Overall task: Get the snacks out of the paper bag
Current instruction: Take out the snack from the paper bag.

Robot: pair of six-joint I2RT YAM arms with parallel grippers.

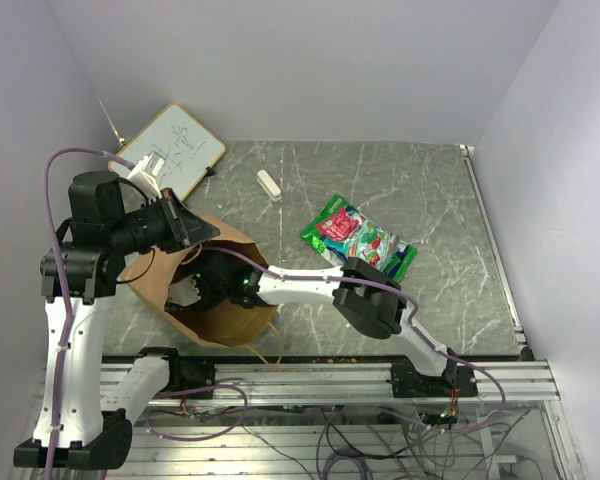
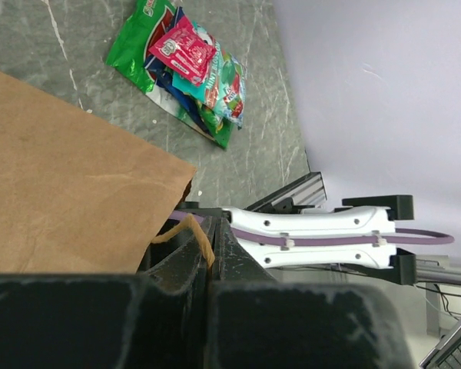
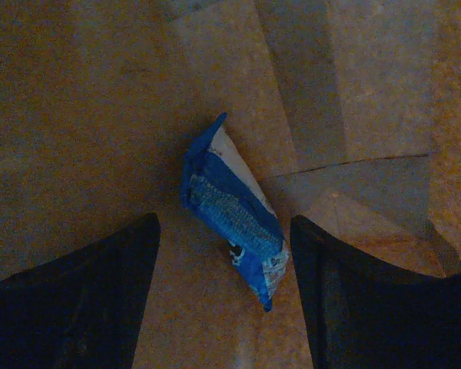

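Note:
The brown paper bag [image 1: 225, 300] lies on the table's near left with its mouth open; it also shows in the left wrist view [image 2: 61, 184]. My left gripper [image 2: 207, 257] is shut on the bag's twisted handle loop [image 2: 202, 244] and holds it up at the rim [image 1: 202, 236]. My right arm [image 1: 310, 285] reaches into the bag. In the right wrist view my right gripper [image 3: 224, 231] is open inside the bag, with the lower end of a blue packet [image 3: 230, 207] between its fingers. A green packet [image 2: 138, 42], a tiny red one [image 2: 183, 50] and a multicoloured one [image 2: 224, 88] lie piled on the table [image 1: 358, 238].
A small white block [image 1: 269, 184] lies at the back of the table. A wood-framed whiteboard [image 1: 175, 150] leans at the back left corner. White walls close in the left, back and right. An aluminium rail [image 1: 380, 375] runs along the near edge.

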